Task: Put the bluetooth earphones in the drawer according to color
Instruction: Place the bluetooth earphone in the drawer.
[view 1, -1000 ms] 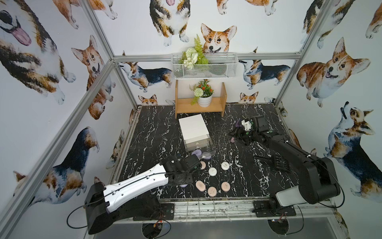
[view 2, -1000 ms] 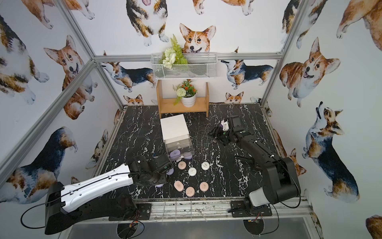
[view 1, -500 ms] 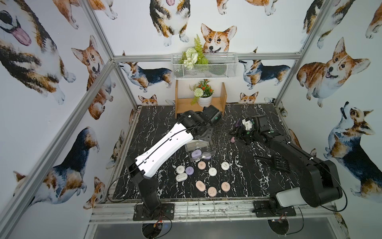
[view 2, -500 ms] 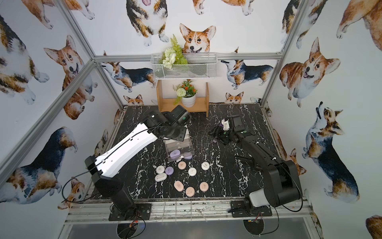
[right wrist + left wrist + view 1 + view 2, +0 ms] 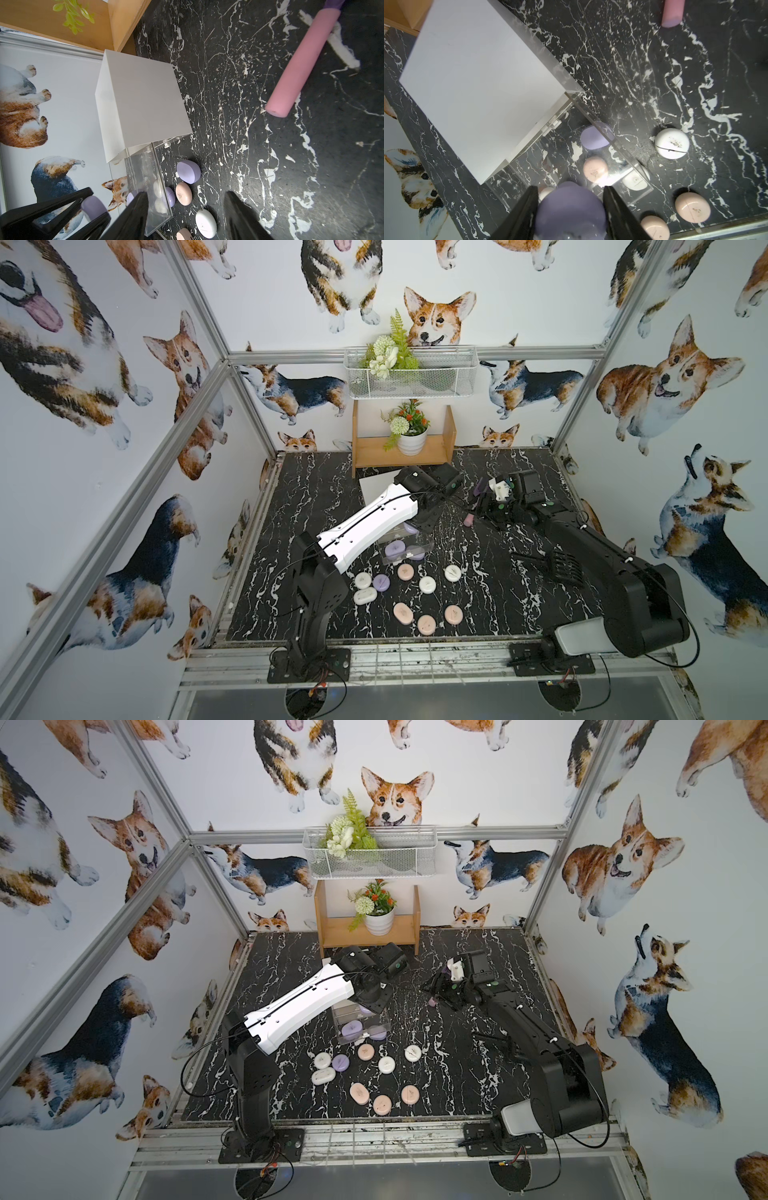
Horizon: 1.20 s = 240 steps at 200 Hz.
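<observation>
My left gripper (image 5: 570,188) is shut on a lilac earphone case (image 5: 571,209) and holds it above the pulled-out clear drawer (image 5: 642,188) of the white cabinet (image 5: 471,79). In a top view the left arm covers most of the cabinet (image 5: 374,485). Two lilac cases (image 5: 395,548) show at the open tray; I cannot tell whether both lie inside it. White (image 5: 427,584), pink (image 5: 403,612) and one lilac (image 5: 381,582) earphones lie on the black marble in front. My right gripper (image 5: 186,193) hovers open and empty right of the cabinet (image 5: 486,506).
A pink-handled toy fork (image 5: 301,62) lies on the table by the right gripper. A wooden shelf (image 5: 365,452) with a potted plant (image 5: 411,439) stands behind the cabinet. A black comb-like tool (image 5: 563,568) lies at the right. A wire basket (image 5: 411,377) hangs on the back wall.
The left arm rose from the cases at the table's front and swung back over the cabinet and open drawer, carrying the lilac case. The right arm has not moved.
</observation>
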Available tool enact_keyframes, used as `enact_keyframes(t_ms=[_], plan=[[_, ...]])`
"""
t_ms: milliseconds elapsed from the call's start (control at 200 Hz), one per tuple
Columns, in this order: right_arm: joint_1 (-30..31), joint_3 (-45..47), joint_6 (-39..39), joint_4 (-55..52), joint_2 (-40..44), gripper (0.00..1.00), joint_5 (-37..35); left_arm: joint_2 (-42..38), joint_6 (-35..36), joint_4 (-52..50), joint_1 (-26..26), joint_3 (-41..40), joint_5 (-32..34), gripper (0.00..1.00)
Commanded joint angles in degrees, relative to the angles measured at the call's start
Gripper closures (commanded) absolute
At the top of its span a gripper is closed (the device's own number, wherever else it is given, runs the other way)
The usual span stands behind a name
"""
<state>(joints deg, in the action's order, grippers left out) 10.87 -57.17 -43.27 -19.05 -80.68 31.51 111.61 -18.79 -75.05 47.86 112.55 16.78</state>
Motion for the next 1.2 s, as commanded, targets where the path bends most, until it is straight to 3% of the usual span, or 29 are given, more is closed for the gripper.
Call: enact_keyframes(t_ms=[0, 566, 731, 1071, 1196], plan=[[-0.1, 0.3, 0.6, 0.2, -0.2, 0.36, 0.6, 0.8, 0.6, -0.5, 0.0, -1.4, -0.1, 0.6], [-0.5, -0.4, 0.9, 0.4, -1.1, 0.36, 1.0, 7.8, 1.8, 1.6, -2.6, 1.4, -1.1, 0.57], [-0.6, -0.6, 1.3, 0.0, -1.1, 0.35, 0.9, 8.2, 1.9, 1.6, -2.9, 1.9, -1.1, 0.48], [-0.6, -2.3, 1.6, -1.5, 0.2, 0.31, 0.6, 7.0, 1.7, 1.5, -3.6, 1.5, -1.5, 0.42], [-0.6, -3.3, 2.0, -2.5, 0.9, 0.3, 0.6, 6.4, 1.6, 1.6, -3.6, 1.3, -1.7, 0.34]])
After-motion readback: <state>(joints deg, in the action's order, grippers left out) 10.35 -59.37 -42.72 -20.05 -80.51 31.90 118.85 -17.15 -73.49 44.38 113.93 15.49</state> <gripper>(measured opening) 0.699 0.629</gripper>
